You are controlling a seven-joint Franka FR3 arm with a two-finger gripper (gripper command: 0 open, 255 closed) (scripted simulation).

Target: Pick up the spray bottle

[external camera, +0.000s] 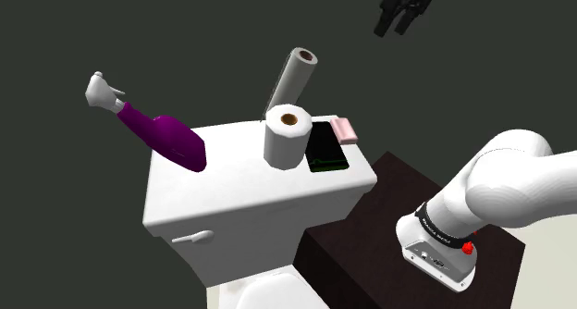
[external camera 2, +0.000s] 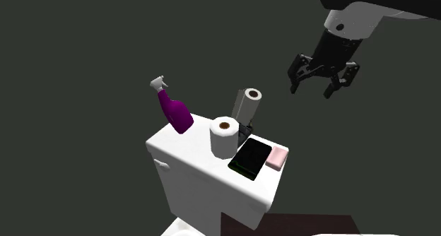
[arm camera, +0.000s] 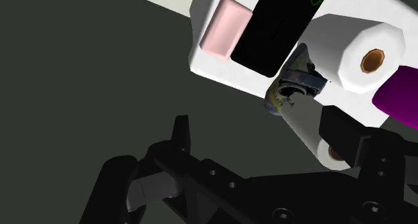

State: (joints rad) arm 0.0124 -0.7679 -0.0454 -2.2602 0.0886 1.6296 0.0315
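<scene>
Two black fingers of the gripper (external camera 2: pixel 313 85) stood wide apart, empty. At its nine o'clock in the second exterior view, the spray bottle (external camera 2: pixel 175 113) leaned on the toilet tank (external camera 2: pixel 205 181). A good approach probably needed to clear the paper roll (external camera 2: pixel 225 137).

The shoulder view looks down from beside the dark stand (external camera: pixel 370 242), close over the white toilet tank (external camera: pixel 231 182); the second exterior view faces that tank from farther off, also from above; the wrist view looks down on it from high above the end where the pink bar (arm camera: pixel 226 28) lies
</scene>
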